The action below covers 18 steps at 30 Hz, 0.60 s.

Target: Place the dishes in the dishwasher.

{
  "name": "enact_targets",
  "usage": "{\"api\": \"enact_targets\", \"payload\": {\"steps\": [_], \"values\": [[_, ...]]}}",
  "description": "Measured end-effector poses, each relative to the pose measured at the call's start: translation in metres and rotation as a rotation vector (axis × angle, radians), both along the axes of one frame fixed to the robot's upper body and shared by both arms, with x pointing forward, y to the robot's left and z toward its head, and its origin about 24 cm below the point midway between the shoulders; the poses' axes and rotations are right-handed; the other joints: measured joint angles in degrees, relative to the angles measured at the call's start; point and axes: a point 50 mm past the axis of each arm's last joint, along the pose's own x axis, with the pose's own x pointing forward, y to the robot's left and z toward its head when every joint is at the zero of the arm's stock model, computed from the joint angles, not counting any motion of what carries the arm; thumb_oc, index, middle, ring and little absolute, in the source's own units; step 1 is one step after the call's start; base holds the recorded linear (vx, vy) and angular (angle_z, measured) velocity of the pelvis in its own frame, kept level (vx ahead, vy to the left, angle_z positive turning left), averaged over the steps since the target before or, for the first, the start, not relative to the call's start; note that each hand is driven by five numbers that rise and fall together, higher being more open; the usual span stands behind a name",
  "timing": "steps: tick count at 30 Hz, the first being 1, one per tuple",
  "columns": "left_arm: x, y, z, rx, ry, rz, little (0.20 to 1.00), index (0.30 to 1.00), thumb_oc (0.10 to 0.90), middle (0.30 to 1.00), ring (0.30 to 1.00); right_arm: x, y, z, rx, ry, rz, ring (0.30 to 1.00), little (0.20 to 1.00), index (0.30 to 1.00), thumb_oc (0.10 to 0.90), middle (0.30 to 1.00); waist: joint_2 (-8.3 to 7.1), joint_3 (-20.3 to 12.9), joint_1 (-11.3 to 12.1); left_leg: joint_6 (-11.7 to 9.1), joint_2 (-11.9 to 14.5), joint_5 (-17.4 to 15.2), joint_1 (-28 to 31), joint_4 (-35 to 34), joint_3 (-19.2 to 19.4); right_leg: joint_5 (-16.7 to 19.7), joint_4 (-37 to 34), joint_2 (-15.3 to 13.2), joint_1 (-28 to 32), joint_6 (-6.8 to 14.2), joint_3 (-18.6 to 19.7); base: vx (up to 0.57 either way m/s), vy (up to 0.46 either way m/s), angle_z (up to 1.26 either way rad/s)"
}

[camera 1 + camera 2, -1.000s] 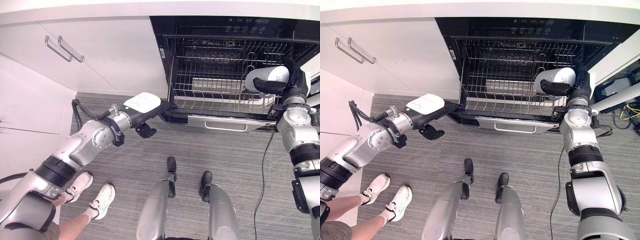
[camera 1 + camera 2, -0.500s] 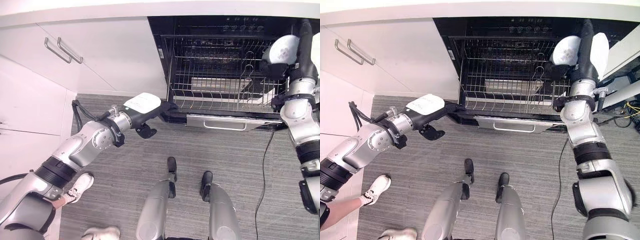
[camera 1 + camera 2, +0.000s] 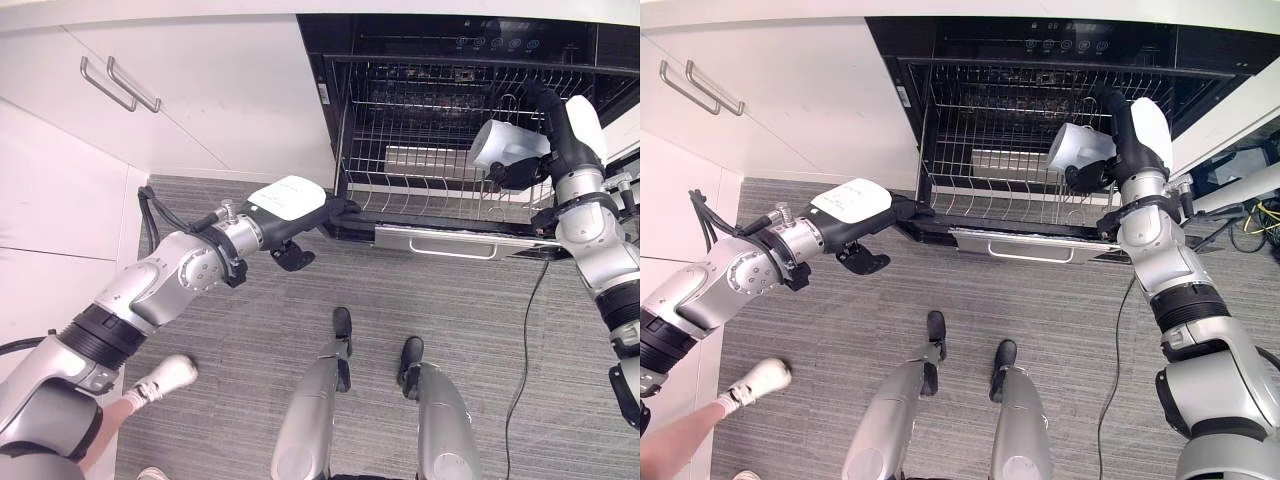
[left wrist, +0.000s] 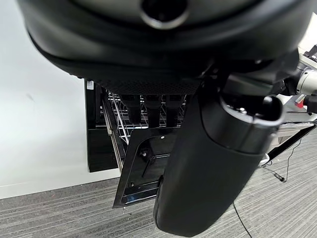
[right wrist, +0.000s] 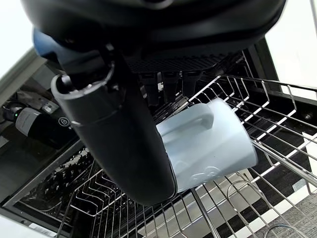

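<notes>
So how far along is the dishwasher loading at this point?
Done: the dishwasher is open and its wire rack is pulled out; I can make out no dishes in it. In hand: the right hand holds a pale mug above the rack's right side, and the left hand rests at the rack's front left corner. Left: setting the mug down in the rack and letting go.

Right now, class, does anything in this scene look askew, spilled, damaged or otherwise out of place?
Nothing looks spilled or damaged. The right hand holds a pale blue mug tilted on its side above the pulled-out wire rack, not yet set down. The left hand rests at the rack's front left corner. A person's shoe shows on the carpet.
</notes>
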Motion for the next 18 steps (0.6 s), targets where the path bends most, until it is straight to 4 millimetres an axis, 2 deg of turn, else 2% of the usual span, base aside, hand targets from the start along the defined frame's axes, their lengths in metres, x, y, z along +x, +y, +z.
{"api": "enact_targets", "payload": {"steps": [11,14,18], "values": [[0.0,0.0,0.001,-0.003,0.0,0.005,0.9,0.9,0.8,0.9,0.9,-0.003,-0.006,0.0,0.066,-0.022,-0.011,0.9,0.9,0.9,0.8,0.9,0.01,-0.01,0.02,0.0,0.01,0.0,-0.05,-0.15,0.43,-0.01,0.26,-0.09,-0.56,0.01,0.46,0.0,0.004,-0.01],[0.0,0.0,0.001,-0.005,-0.001,0.005,0.9,0.9,0.8,0.9,0.9,-0.004,-0.008,-0.001,0.145,-0.058,-0.015,0.9,0.9,0.9,0.8,0.9,0.02,-0.01,0.0,0.0,-0.02,0.0,-0.13,-0.29,0.56,-0.01,0.21,-0.11,-0.74,0.01,0.58,0.0,0.0,0.0],[-0.004,0.005,-0.005,-0.045,0.014,0.031,0.9,0.9,0.8,0.9,0.9,-0.013,0.006,-0.004,0.38,-0.186,0.052,0.9,0.9,0.9,0.8,0.9,0.03,-0.01,-0.6,0.05,-0.03,-0.16,-0.02,-0.36,0.73,-0.02,0.04,-0.1,-0.69,0.01,0.76,0.05,0.055,-0.02]]}}
